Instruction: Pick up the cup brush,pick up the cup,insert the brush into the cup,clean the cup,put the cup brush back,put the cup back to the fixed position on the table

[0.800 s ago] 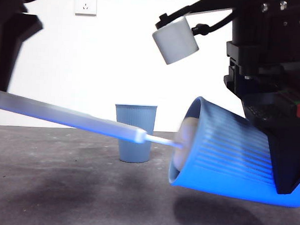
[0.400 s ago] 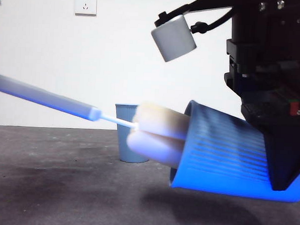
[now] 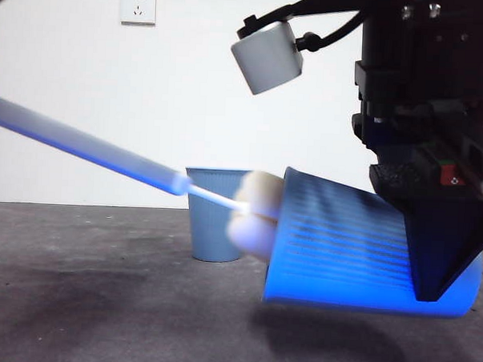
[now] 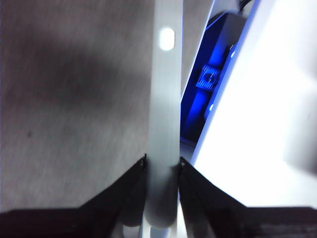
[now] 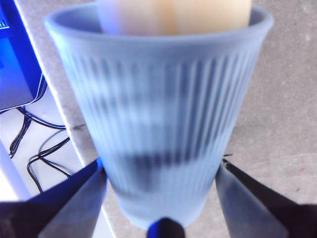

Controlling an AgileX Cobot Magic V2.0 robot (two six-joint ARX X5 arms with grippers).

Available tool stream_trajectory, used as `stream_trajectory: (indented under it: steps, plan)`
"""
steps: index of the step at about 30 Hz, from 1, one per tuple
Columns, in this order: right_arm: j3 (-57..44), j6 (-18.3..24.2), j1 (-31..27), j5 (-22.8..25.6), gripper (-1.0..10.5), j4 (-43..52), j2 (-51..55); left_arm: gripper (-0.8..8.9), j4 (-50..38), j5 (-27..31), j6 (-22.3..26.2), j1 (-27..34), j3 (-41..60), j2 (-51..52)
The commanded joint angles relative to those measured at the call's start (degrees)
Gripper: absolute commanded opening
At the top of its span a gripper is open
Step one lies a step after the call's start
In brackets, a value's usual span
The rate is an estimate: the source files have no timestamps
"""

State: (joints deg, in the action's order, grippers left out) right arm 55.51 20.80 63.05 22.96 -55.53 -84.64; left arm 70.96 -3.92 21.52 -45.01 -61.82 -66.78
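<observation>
Left end effector [image 4: 162, 166] grasping brush [image 3: 130, 162]; right end effector [image 5: 161, 171] grasping tilted cup [image 3: 351, 246] above tabletop [image 3: 100, 303]. Sponge partly inside: cleaning underway; returning both remains.

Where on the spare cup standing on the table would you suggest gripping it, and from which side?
Grip the spare cup across its ribbed wall, about mid-height, coming in level from the side. It stands upright on the table, has no handle, and widens toward the rim, so jaws around the wall should not slide upward.
</observation>
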Motion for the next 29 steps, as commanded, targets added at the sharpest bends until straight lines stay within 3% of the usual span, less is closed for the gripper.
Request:
stream_trajectory:
  steps: [1, 16, 29]
  plan:
    - [0.17, 0.31, 0.26, -0.42, -0.1, 0.24, 0.28, -0.09, -3.48, -0.2, -0.7, -0.09, 0.24, -1.44]
    - [0.17, 0.31, 0.28, -1.49, -0.1, 3.56, 0.28, -0.09, -12.61, -5.66, -1.75, -1.81, 0.24, -7.61]
    - [0.17, 0.07, 0.26, 0.55, -0.1, 1.62, 0.57, -0.09, -5.68, -1.81, -1.97, -1.14, 0.24, -6.84]
